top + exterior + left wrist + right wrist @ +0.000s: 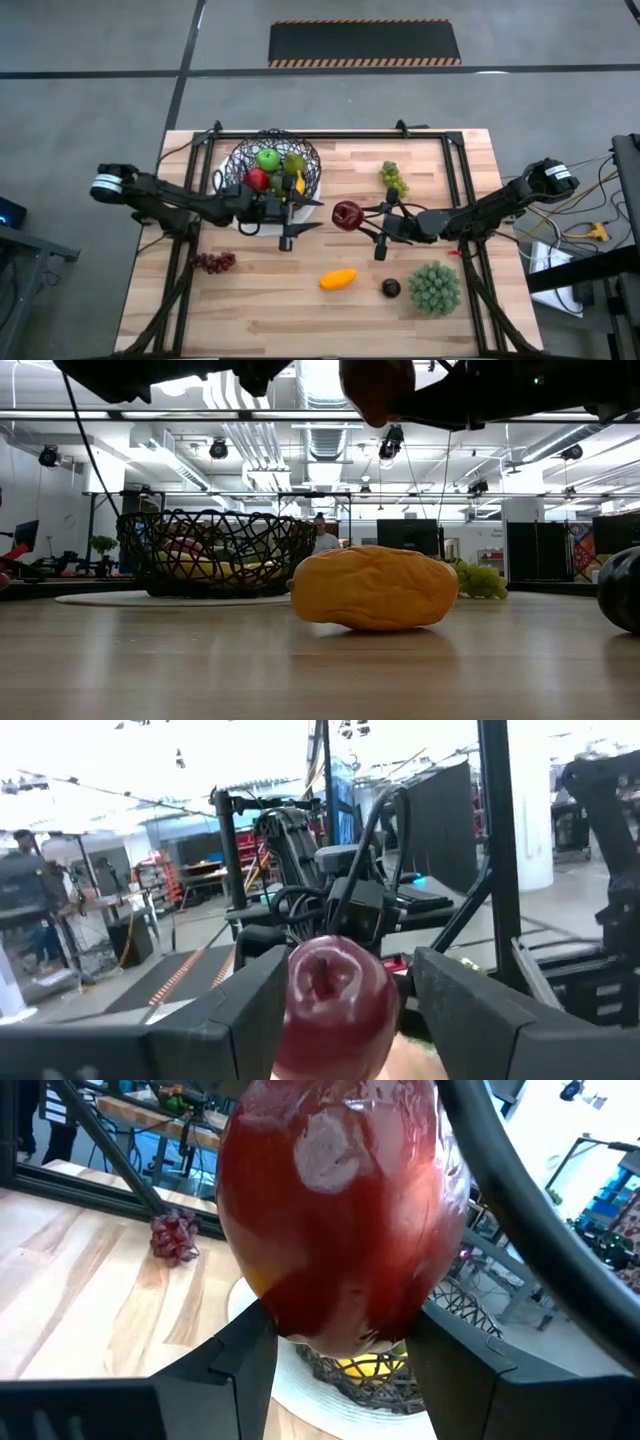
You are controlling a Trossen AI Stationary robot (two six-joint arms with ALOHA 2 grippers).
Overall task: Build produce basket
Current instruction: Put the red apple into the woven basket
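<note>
Wooden table (300, 300); right gripper (352, 215) pinching red apple (346, 214); left gripper (300, 215) spread, only overhead.

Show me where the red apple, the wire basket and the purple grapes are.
red apple (347, 214), high view, its top.
wire basket (312, 168), high view, right rim.
purple grapes (213, 262), high view, cluster middle.

The high view looks straight down on the whole table (420, 300). The low view looks level across it. Both wrist views look close at one red apple (340, 1220), facing each other.
</note>
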